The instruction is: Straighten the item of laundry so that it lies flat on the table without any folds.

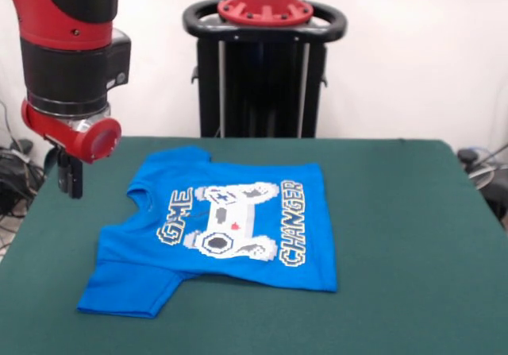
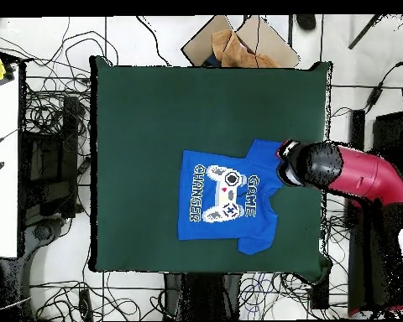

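Observation:
The bright blue T-shirt [image 1: 230,228] lies print-up on the dark green table [image 1: 397,236], with its collar towards the picture's left and its hem to the right. One sleeve spreads at the near left and the other at the far side. It looks mostly flat. My gripper [image 1: 70,176] hangs below the red wrist, left of the far sleeve, raised above the cloth and holding nothing. In the overhead view the shirt [image 2: 226,197] lies right of the table's [image 2: 138,126] middle. The arm's head [image 2: 310,163] covers the gripper beside the collar end.
The black pedestal [image 1: 262,69] stands behind the table's far edge. In the overhead view a brown cardboard box [image 2: 238,46] sits past the top edge, a white bench [image 2: 3,159] stands at the left, and cables lie on the floor around the table.

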You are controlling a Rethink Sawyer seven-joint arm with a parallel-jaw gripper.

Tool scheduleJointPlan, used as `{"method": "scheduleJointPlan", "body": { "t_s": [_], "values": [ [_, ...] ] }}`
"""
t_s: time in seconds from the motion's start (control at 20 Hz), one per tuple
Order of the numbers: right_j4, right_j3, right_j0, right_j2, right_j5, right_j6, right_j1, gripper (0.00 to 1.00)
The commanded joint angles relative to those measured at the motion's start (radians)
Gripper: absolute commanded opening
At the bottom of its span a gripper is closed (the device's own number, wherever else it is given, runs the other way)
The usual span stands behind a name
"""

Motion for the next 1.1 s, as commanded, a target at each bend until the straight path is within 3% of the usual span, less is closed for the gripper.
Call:
{"method": "scheduleJointPlan", "body": {
  "t_s": [0.05, 0.2, 0.45, 0.85, 1.1],
  "values": [
    [0.039, -0.061, -0.022, 0.096, 0.130, -0.136, 0.041, 0.00],
    [0.059, -0.126, -0.048, 0.099, 0.201, -0.147, 0.064, 0.00],
    [0.027, -0.141, -0.042, 0.062, 0.124, -0.073, 0.096, 0.00],
    [0.004, -0.007, -0.047, 0.034, -0.009, -0.005, 0.071, 0.00],
    [-0.029, 0.089, -0.059, 0.042, -0.080, -0.054, 0.024, 0.00]
  ]
}}
